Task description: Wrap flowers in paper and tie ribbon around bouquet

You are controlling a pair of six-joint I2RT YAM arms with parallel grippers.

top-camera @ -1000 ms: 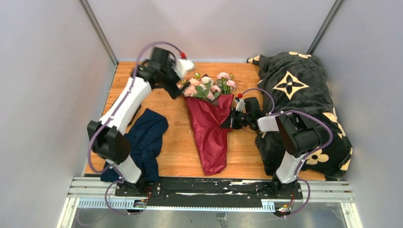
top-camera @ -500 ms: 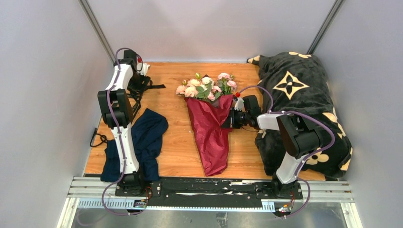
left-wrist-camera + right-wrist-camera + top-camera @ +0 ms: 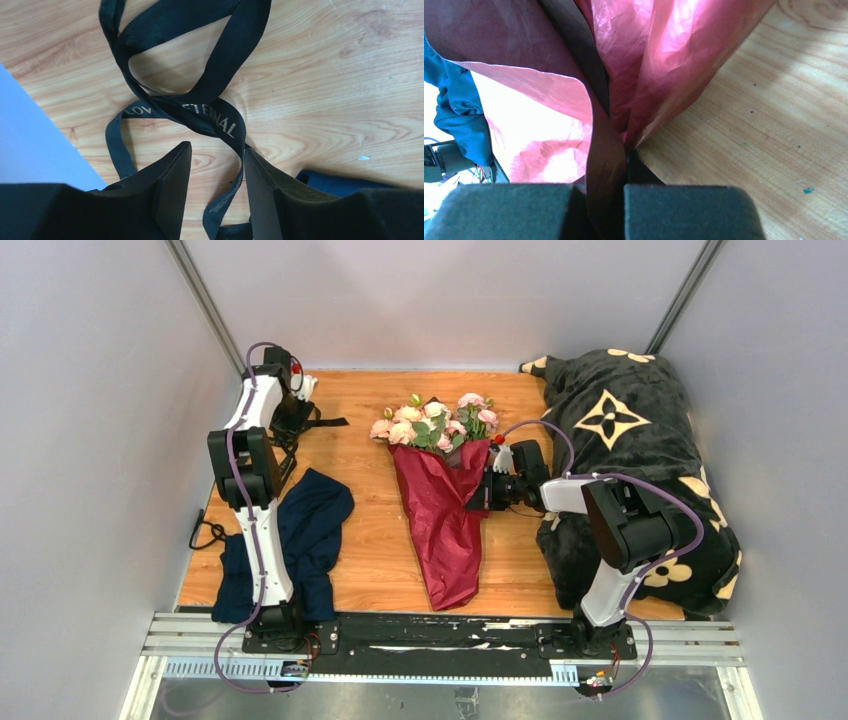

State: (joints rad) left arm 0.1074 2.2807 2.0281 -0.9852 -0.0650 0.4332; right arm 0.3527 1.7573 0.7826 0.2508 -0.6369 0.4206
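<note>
- Wooden desk (image 3: 375, 550) between grey walls, and the bouquet (image 3: 440, 465) lies mid-desk, blooms toward the far edge.
- Pink flowers (image 3: 430, 420) sit in the burgundy paper (image 3: 445, 530) cone, its tip pointing at the arm bases.
- Right arm (image 3: 625, 525) reaches in low from the right, right jaws clenched on the paper's edge.
- Ribbon (image 3: 200, 65) lies looped at the far-left corner; left arm (image 3: 248, 415) stretches out there, left jaws half open and closing, straddling one strand.
- Navy cloth (image 3: 305, 530) near left, black blanket (image 3: 620, 430) on the right.

Bright, even overhead light casts soft shadows on the desk (image 3: 370, 540); the backlit paper (image 3: 674, 60) glows pink, its nearest folds blurred.
</note>
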